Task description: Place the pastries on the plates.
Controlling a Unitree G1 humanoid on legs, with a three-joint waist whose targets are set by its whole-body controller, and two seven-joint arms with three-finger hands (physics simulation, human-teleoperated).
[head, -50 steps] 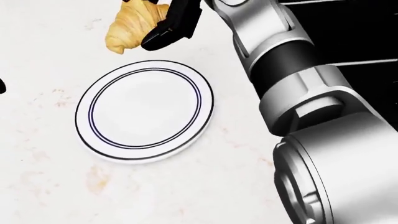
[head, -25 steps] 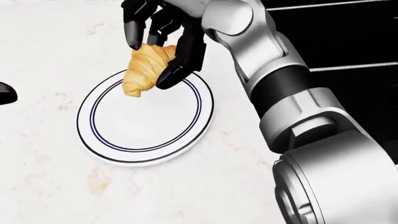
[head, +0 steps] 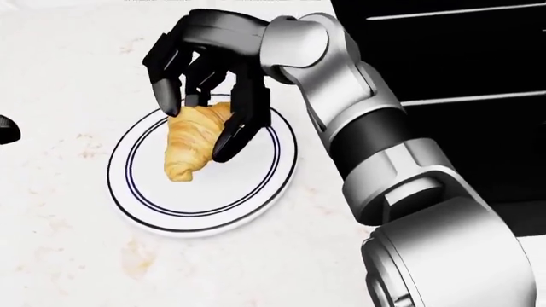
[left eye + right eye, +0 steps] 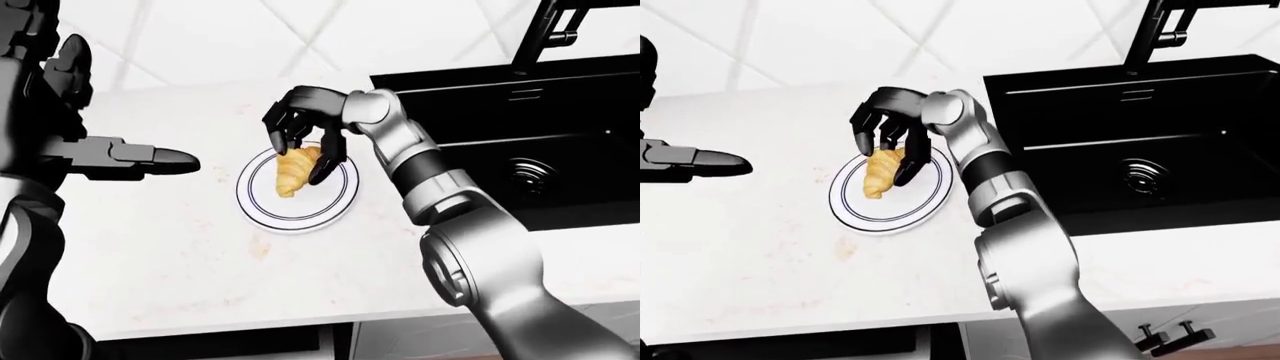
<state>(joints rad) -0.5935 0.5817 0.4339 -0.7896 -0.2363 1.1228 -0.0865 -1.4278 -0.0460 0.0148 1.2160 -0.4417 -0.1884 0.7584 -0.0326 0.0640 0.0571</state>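
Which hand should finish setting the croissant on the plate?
Right. The right hand has its fingers closed round the croissant, directly over the plate, so it probably only needs to lower and release. The left hand stands off to the plate's left in the left-eye view, fingers extended, holding nothing.

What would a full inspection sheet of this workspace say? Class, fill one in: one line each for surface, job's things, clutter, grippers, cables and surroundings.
Surface: pale marbled counter with faint tan stains.
Job's things: one croissant over the white plate with dark rings; whether it touches the plate cannot be told. No second pastry or plate in view.
Clutter: nothing seen.
Grippers: right hand has its fingers closed round the croissant; left hand hangs apart at the view's left, fingers straight, empty.
Cables: nothing seen.
Surroundings: black sink right of the plate, black faucet, white tiled wall.
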